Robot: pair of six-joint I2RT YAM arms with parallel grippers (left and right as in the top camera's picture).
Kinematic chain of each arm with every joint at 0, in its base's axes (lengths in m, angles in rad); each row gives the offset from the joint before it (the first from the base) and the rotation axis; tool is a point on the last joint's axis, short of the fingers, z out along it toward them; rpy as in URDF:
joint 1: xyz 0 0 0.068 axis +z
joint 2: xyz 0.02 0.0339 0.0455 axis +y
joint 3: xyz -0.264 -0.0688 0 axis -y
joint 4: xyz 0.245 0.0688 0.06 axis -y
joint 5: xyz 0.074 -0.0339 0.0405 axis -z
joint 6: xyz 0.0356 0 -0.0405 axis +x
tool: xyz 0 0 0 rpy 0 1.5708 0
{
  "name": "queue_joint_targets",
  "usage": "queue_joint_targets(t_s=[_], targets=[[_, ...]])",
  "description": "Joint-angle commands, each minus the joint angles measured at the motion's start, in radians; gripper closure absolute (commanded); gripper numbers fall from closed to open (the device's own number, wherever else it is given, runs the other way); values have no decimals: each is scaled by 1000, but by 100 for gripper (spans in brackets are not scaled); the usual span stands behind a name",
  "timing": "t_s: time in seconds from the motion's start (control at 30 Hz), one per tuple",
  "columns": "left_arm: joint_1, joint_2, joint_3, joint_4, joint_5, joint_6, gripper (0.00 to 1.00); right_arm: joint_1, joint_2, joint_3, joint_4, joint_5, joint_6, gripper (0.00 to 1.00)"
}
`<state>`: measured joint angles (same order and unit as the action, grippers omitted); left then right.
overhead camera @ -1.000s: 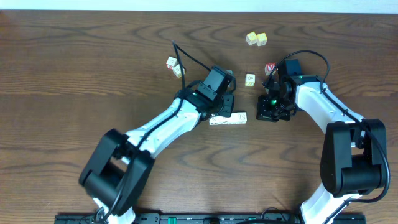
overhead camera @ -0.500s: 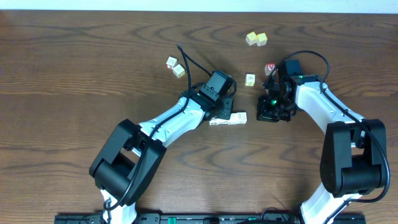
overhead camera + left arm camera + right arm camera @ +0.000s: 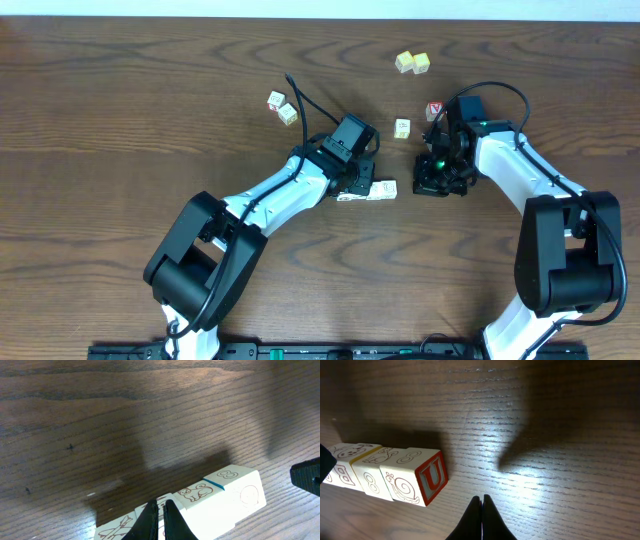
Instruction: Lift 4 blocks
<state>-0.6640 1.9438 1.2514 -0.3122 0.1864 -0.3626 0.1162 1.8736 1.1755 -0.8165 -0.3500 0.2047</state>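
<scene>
At mid-table, my left gripper (image 3: 161,519) is hanging pinched shut, gripping nothing, over the blocks (image 3: 210,500), which are lying in one tight row, long axis running left to right. Near the row's orange-red end, my right gripper (image 3: 481,512) is sitting shut and empty, with several loose blocks on the table beyond both.

My dark wood-grain table (image 3: 120,100) fills basically everything, pale strip (image 3: 320,8) along the 12 o'clock edge, bright glare patch (image 3: 530,467) in the right wrist view.
</scene>
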Motion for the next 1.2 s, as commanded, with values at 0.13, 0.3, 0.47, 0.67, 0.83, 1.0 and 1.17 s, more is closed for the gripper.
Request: queue_joint_targets(t_s=[0.13, 0.3, 0.47, 0.67, 0.83, 1.0, 1.17], targets=[[-3, 0, 4, -11, 16, 12, 93, 10, -10, 16, -3, 2, 11, 99], [-3, 0, 4, -23, 16, 11, 93, 10, -10, 16, -3, 2, 11, 99], [-3, 0, 4, -23, 15, 9, 93, 10, -10, 16, -3, 2, 11, 99], [-3, -1, 4, -14, 15, 9, 93, 10, -10, 16, -3, 2, 11, 99], [11, -29, 11, -7, 14, 9, 93, 10, -10, 16, -2, 2, 11, 99], [60, -105, 13, -35, 15, 8, 93, 10, -9, 16, 13, 2, 27, 99], [209, -194, 13, -216, 20, -64, 93, 9, -8, 13, 56, 2, 26, 99]])
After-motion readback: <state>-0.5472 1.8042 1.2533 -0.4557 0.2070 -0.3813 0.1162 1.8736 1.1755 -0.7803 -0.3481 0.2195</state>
